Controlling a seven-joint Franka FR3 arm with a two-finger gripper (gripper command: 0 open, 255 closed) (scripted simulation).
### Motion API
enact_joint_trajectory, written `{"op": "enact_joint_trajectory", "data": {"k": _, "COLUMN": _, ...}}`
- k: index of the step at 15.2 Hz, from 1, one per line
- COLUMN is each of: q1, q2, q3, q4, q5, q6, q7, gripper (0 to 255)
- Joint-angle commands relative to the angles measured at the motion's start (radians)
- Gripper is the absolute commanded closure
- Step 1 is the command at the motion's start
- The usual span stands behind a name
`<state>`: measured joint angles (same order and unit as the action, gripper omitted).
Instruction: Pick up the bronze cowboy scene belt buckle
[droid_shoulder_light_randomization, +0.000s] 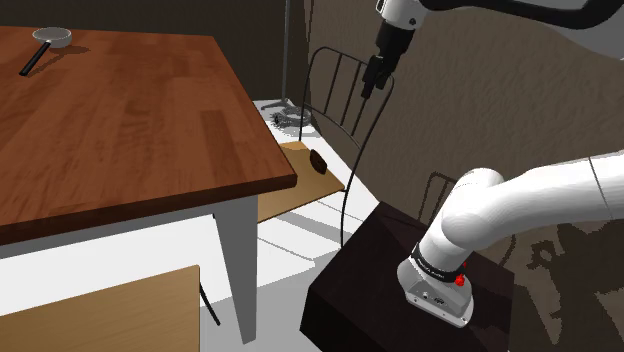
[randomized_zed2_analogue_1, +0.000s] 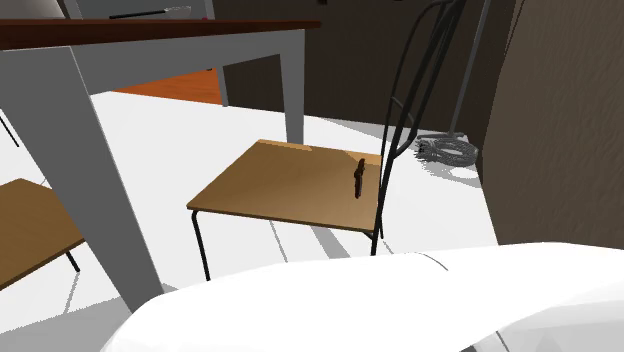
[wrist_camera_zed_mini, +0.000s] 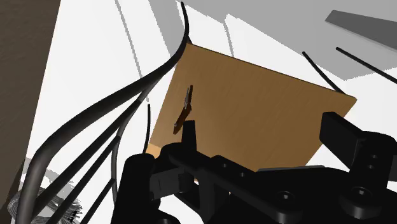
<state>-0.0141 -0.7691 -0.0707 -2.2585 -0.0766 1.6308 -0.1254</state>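
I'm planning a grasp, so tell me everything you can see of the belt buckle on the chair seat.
The belt buckle is a small, thin, dark brown piece, and its relief is too small to make out. It seems to stand on edge rather than lie flat, near the back edge of the tan wooden chair seat. As far as shows, only the seat touches it. The end effector hangs above it, open and well apart.

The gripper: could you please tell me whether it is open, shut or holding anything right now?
Gripper: open, holding nothing; the belt buckle rests on the chair seat.
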Motion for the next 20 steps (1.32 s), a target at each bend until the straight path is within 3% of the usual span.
{"op": "enact_joint_trajectory", "data": {"k": 1, "q1": 0.000, "q2": 0.000, "q3": 0.000, "q4": 0.000, "q5": 0.000, "q6": 0.000, "q7": 0.000, "gripper": 0}}
{"op": "enact_joint_trajectory", "data": {"k": 11, "q1": -0.015, "q2": 0.140, "q3": -0.052, "q4": -0.212, "q5": -0.023, "q6": 0.377, "q7": -0.004, "gripper": 0}}
{"op": "enact_joint_trajectory", "data": {"k": 20, "q1": -0.018, "q2": 0.403, "q3": -0.105, "q4": -0.277, "q5": -0.020, "q6": 0.727, "q7": -0.020, "gripper": 0}}
